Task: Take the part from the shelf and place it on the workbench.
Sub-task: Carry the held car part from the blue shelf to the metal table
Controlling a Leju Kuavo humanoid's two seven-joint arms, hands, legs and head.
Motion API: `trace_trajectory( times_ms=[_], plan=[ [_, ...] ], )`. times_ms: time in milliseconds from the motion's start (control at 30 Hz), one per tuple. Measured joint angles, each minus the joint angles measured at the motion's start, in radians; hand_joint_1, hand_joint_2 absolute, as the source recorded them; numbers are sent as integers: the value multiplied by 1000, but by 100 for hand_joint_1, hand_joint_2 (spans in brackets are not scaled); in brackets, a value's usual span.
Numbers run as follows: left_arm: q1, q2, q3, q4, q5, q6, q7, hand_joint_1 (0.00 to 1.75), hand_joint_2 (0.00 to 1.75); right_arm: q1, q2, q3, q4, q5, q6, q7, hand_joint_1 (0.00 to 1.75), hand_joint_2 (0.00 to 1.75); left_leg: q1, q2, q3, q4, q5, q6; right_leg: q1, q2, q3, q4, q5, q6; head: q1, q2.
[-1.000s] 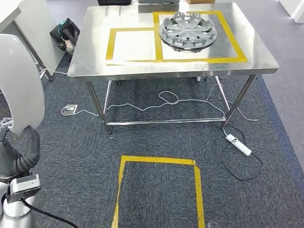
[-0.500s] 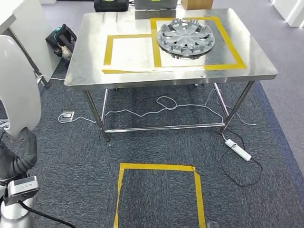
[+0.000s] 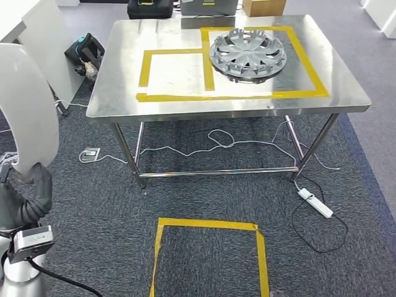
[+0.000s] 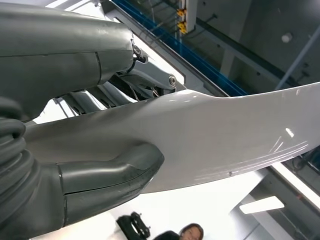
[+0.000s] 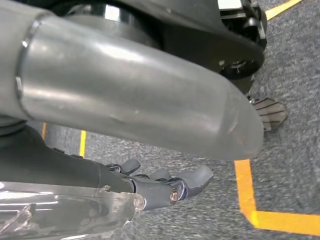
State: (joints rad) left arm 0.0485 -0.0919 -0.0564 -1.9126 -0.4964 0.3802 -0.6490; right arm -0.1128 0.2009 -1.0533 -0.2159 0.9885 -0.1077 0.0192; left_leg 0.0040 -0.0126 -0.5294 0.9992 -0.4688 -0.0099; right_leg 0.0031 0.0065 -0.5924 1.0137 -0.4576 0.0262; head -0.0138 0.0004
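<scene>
head view: left hand (image 3: 29, 185) grips a large white curved part (image 3: 25, 105) at the left edge, held upright above the wrist. left wrist view: thick grey thumb (image 4: 113, 172) pressed against one face of the white part (image 4: 211, 135), darker fingers (image 4: 90, 100) on the other face, so the part is pinched between them. steel workbench (image 3: 117, 93) stands ahead, well apart from the part, with two yellow-taped rectangles on top. larger rectangle (image 3: 308, 59) has a silver wheel cover (image 3: 247, 52) in it; smaller rectangle (image 3: 175, 73) is empty. black bag (image 3: 86, 52) on the floor near the bench's left end, power strip (image 3: 317, 203) and cables on the carpet, yellow tape square (image 3: 208, 257) on the floor. right wrist view: right hand (image 5: 166, 187) hangs over carpet, fingers (image 5: 196, 177) extended close together, holding nothing.
</scene>
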Motion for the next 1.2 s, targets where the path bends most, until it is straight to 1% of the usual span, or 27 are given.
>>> trace_trajectory(
  times_ms=[67,100,133,200,233,267,300,333,367,400,433,500,567,600,633,700,733,767,800,867,900,933,1000,1067,1100,1133,1200],
  plan=[
    [-8,-3,-3,1,3,-3,2,175,175,3,3,0,0,-10,-8,-5,0,0,1,1,-5,26,-11,-11,-4,1,18,-7,13,-10,-3,0],
    [-13,-4,-5,1,7,-4,3,175,175,2,6,-1,0,-15,-12,-8,0,0,2,2,-23,61,-29,-15,-6,2,27,-8,14,-14,-5,0],
    [-17,-6,-6,1,11,-6,4,175,175,1,8,-1,0,-19,-15,-10,0,0,2,3,-53,113,-54,-19,-6,2,30,-9,12,-17,-6,0],
    [-21,-7,-8,2,16,-9,6,175,175,1,12,-3,0,-25,-18,-12,0,0,4,3,-132,232,-100,-25,-6,2,33,-9,5,-21,-8,0],
    [-21,-7,-9,3,17,-10,7,175,175,3,13,-4,0,-27,-19,-12,0,0,4,3,-161,265,-105,-25,-6,3,36,-9,0,-21,-9,0],
    [-22,-7,-9,3,18,-10,8,175,175,5,15,-5,0,-28,-20,-12,0,0,4,3,-173,264,-89,-25,-6,4,42,-9,-5,-20,-9,0],
    [-23,-8,-9,4,20,-13,8,175,175,6,17,-6,0,-32,-22,-12,0,0,4,3,-167,226,-52,-24,-7,5,49,-9,-11,-18,-9,0],
    [-27,-8,-10,5,21,-16,8,175,175,6,20,-7,0,-36,-25,-13,0,0,4,3,-146,162,-3,-23,-7,6,56,-9,-17,-15,-9,0],
    [-34,-8,-11,7,23,-21,8,175,175,4,23,-8,0,-43,-28,-13,0,0,3,4,-123,97,33,-22,-6,6,64,-8,-24,-11,-8,0],
    [-43,-9,-13,9,24,-27,8,175,175,1,25,-10,0,-50,-33,-13,0,0,2,6,-103,46,47,-17,-5,7,68,-7,-30,-5,-10,0],
    [-53,-11,-16,12,25,-33,9,175,175,-2,28,-12,0,-58,-38,-13,0,0,0,7,-92,15,53,-12,-4,6,67,-8,-36,1,-10,0],
    [-73,-15,-25,23,25,-41,11,175,175,-8,33,-19,0,-71,-47,-9,0,0,-1,6,-86,2,42,4,-2,4,69,-3,-41,13,-10,0],
    [-93,-22,-33,34,25,-45,16,175,175,-13,39,-28,0,-85,-55,-4,0,0,1,4,-76,0,44,19,-3,2,67,19,-51,23,-8,0],
    [-104,-26,-38,40,26,-48,18,175,175,-17,42,-32,0,-92,-59,-2,0,0,2,4,-70,0,41,25,-3,2,51,49,-65,27,-6,0],
    [-114,-30,-43,45,28,-51,19,175,175,-21,45,-37,0,-98,-64,0,0,0,2,4,-65,0,37,30,-4,1,19,102,-87,30,-4,0],
    [-128,-36,-52,57,31,-56,20,175,175,-24,50,-44,0,-107,-73,3,0,0,1,4,-55,0,26,35,-4,1,-66,235,-134,34,-1,0],
    [-132,-39,-55,64,33,-58,21,175,175,-24,52,-49,0,-111,-77,5,0,0,0,4,-48,0,19,35,-4,1,-102,279,-142,34,-1,0],
    [-136,-41,-58,70,33,-60,22,175,175,-23,53,-53,0,-116,-81,7,0,0,0,3,-39,0,12,35,-4,1,-120,286,-130,34,0,0],
    [-139,-44,-62,75,34,-62,22,175,175,-22,55,-57,0,-121,-84,7,0,0,-1,3,-27,0,4,34,-3,1,-120,255,-98,32,0,0],
    [-149,-49,-69,85,35,-63,23,175,175,-22,57,-64,0,-128,-89,6,0,0,-1,1,0,0,-15,30,-2,1,-84,123,-5,23,0,0],
    [-153,-51,-72,89,35,-63,23,175,175,-22,59,-67,0,-131,-92,4,0,0,-2,1,10,0,-23,27,-1,1,-66,66,21,18,0,0],
    [-156,-53,-74,94,36,-64,23,175,175,-23,62,-70,0,-133,-93,2,0,0,-3,1,16,-1,-31,22,1,1,-52,31,37,13,0,0],
    [-160,-56,-78,102,36,-66,23,175,175,-24,66,-76,0,-136,-96,-2,0,0,-4,1,22,-1,-35,11,5,2,-40,14,33,3,-1,0],
    [-165,-57,-80,108,36,-69,22,175,175,-24,68,-80,0,-138,-95,-4,0,0,-3,2,11,25,-31,2,1,3,-29,9,38,-5,-2,0],
    [-170,-58,-82,111,37,-69,22,175,175,-25,68,-81,0,-138,-95,-4,0,0,-3,3,-11,61,-33,-3,-1,3,-22,6,35,-9,-2,0],
    [-175,-58,-83,113,37,-69,21,175,175,-26,69,-82,0,-138,-94,-4,0,0,-2,3,-44,113,-42,-8,-3,3,-15,4,31,-14,-3,0],
    [-180,-58,-85,118,38,-68,20,175,175,-27,69,-82,0,-138,-92,-4,0,0,0,3,-126,230,-88,-18,-4,3,-4,3,19,-21,-3,0]
  ],
)
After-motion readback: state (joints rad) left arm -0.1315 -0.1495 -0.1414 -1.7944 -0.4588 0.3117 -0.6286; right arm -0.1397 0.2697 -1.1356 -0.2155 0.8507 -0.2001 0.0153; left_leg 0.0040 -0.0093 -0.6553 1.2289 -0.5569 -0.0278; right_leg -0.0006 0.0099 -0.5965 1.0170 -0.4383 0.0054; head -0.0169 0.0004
